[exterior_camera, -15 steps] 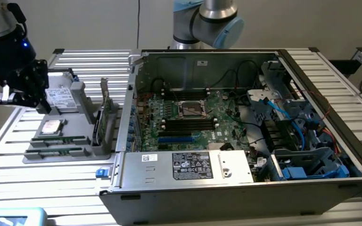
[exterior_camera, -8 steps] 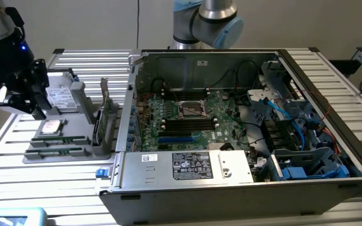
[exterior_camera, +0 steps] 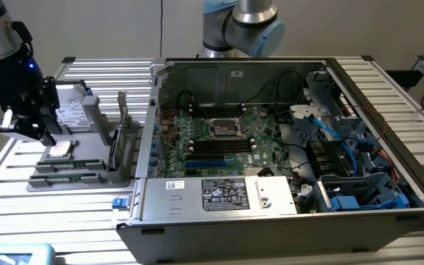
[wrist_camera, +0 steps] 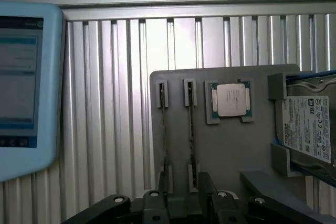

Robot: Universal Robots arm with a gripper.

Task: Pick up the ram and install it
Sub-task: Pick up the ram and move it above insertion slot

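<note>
The hand [exterior_camera: 33,130] hovered, partly open and empty, above the grey holder [wrist_camera: 231,150] on the desk [exterior_camera: 20,221]. The ram [wrist_camera: 190,129] stood on edge in a slot there, likely kept upright so its thin sides could be pinched from above.

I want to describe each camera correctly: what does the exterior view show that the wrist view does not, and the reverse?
Exterior view adds: the open computer case, its motherboard, and an upright expansion card in the grey holder. Wrist view adds: more of the screen of a pale blue tablet; the exterior catches just its corner. Both: the holder with two ram sticks, the processor chip and the hard drive.
</note>
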